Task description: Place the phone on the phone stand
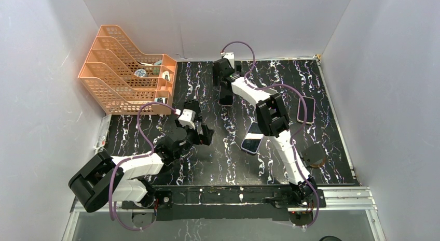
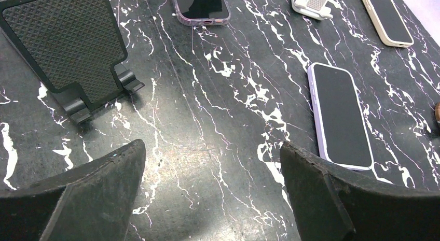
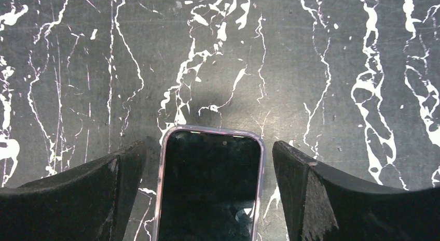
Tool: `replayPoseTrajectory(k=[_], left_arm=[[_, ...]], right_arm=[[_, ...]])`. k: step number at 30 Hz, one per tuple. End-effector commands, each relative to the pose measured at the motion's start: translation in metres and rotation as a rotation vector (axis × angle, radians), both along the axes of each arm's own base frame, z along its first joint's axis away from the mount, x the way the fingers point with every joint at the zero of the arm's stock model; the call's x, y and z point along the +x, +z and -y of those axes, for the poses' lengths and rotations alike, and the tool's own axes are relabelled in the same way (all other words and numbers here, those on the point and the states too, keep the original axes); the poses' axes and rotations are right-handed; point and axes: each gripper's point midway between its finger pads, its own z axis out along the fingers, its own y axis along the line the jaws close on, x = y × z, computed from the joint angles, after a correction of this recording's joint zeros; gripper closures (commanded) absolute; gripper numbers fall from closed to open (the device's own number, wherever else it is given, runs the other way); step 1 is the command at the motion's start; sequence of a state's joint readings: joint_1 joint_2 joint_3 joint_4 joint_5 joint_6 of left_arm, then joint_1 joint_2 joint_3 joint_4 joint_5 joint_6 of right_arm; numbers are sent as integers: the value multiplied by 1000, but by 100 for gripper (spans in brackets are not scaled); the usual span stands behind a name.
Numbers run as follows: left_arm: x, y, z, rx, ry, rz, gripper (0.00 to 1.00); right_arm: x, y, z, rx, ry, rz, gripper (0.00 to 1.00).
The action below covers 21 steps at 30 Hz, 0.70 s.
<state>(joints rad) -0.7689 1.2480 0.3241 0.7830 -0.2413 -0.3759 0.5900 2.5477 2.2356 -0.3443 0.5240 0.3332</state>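
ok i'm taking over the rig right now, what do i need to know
Left gripper: open, empty, facing the black phone stand.
Right gripper: open, one finger on each side of the clear-cased phone, which lies flat on the table and is not gripped.
Done: right arm lined up on the phone; the stand is empty.
Left: close on the phone, lift it, carry it to the stand, set it in.

I log three phones flat on the table. The far phone lies at the back, between the fingers of the right gripper. The middle phone is nearer me, and the right phone is off to its right. The stand is left of the middle phone. The rack is in the back left corner.
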Motion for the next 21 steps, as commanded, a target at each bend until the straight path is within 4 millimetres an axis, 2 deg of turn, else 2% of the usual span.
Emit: replayPoseTrajectory(k=[1, 14, 21], left_arm=[[-1, 5, -1, 11, -7, 17, 2], [-2, 1, -2, 28, -9, 4, 2], [-3, -4, -4, 39, -2, -5, 2]], right_arm=[[-2, -23, 1, 0, -5, -40, 1], [-22, -58, 9, -7, -34, -132, 2], [-46, -69, 14, 30, -42, -187, 13]])
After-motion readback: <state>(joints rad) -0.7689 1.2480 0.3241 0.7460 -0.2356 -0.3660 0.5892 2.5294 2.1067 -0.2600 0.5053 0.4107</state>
